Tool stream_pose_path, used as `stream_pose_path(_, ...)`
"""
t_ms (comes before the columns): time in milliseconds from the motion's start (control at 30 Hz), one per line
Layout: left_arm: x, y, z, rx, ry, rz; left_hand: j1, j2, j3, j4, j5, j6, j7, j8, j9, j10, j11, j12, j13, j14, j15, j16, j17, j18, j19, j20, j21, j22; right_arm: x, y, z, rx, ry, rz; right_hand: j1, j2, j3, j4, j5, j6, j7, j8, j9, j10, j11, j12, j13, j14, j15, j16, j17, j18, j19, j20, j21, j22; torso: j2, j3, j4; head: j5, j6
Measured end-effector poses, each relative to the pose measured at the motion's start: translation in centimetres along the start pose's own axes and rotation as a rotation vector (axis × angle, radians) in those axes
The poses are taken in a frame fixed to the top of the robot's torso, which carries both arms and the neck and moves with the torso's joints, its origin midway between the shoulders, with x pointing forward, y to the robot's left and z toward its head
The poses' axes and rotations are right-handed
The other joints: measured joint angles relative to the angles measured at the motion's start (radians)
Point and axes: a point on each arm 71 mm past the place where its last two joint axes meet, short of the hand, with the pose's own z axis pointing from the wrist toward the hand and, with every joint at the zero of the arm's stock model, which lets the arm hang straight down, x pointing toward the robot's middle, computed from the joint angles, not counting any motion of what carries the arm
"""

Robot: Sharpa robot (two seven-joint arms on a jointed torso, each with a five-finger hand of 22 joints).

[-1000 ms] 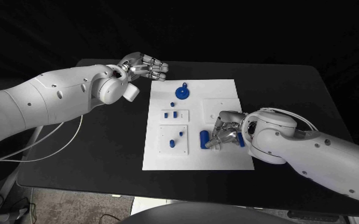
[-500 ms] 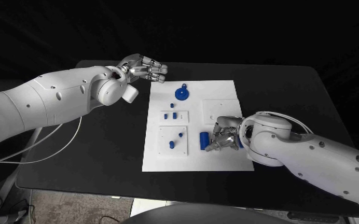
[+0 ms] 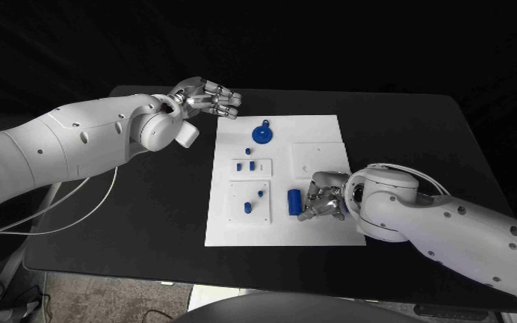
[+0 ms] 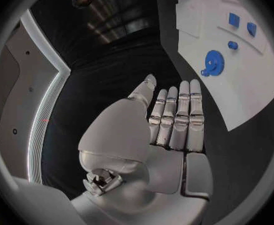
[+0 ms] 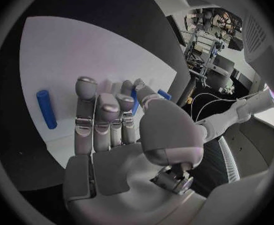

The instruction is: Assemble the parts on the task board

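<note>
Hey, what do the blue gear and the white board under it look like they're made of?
The blue gear looks like matte moulded or printed plastic: one even, saturated blue with no metallic shine. The white board looks like flat matte plastic or painted sheet, uniformly white and glare-free; the pictures can't settle which.

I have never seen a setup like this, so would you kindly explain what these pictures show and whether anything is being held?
It is a two-armed robot at a black table. One picture looks down from its head; the two round ones come from cameras at its wrists. A white board lies mid-table with small blue parts: a gear, a cylinder, little pegs. The left hand hovers at the board's far corner, holding nothing. The right hand is over the board beside the cylinder, fingers around a blue piece; I cannot tell whether it grips it.
</note>
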Motion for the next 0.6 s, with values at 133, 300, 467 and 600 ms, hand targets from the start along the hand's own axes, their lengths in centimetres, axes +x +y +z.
stream_pose_path(133,0.00,0.00,0.00,0.000,0.001,0.000,0.000,0.000,0.000,0.000,0.000,0.000,0.000,0.000,0.000,0.000,0.000,0.000,0.000,0.000,0.000,0.000,0.000,0.000,0.000,0.000,0.000,0.000,0.03,-0.04,0.02,0.001,0.001,0.001,-0.003,-0.003,0.000,0.000,0.000,0.000,0.000,0.000,0.000,0.000,0.000,0.000,0.000,0.000,0.000,0.000,0.000,0.000,0.000,0.000,0.000,0.000,0.000,0.0000,-0.0002,0.000,0.000)
stream_pose_path(300,0.01,0.01,0.00,-0.001,0.002,0.000,0.000,0.000,0.000,0.000,0.000,0.000,0.000,0.000,0.000,0.000,0.000,0.000,0.000,0.000,0.000,0.000,0.000,0.000,0.000,0.000,0.000,0.000,0.09,-0.25,-0.02,0.002,0.010,0.009,-0.015,-0.015,-0.002,0.013,0.000,0.000,0.000,0.000,0.004,0.000,0.000,-0.004,0.000,0.000,0.000,-0.005,-0.003,0.000,0.000,0.000,-0.004,-0.002,0.000,0.0004,-0.0005,-0.002,0.001)
stream_pose_path(467,-0.08,0.04,0.00,-0.002,0.000,0.001,0.000,0.000,0.000,0.000,0.000,0.000,0.000,0.000,0.000,0.000,0.000,0.000,0.000,0.000,0.000,0.000,0.000,0.000,0.000,0.000,0.000,0.000,0.33,-0.50,-0.37,-0.015,0.047,0.046,-0.010,-0.021,-0.040,0.015,0.035,-0.003,0.003,0.000,0.010,0.000,0.000,-0.004,-0.001,-0.001,0.001,-0.005,-0.004,0.000,0.000,0.000,-0.012,-0.005,0.000,0.0006,-0.0005,-0.003,0.002)
stream_pose_path(600,-0.21,0.08,-0.01,-0.003,-0.003,0.001,0.000,0.000,0.001,0.001,0.000,0.000,0.000,0.000,0.000,0.000,0.000,0.000,0.000,0.000,0.000,0.000,0.000,0.000,0.000,0.000,0.000,0.000,0.32,-0.69,-0.87,-0.035,0.069,0.080,-0.010,-0.021,-0.056,0.017,0.039,-0.009,0.005,0.000,0.010,0.000,0.000,-0.008,-0.004,-0.001,0.001,-0.009,-0.006,0.000,0.000,0.000,-0.018,-0.006,0.000,0.0010,-0.0007,-0.005,0.003)
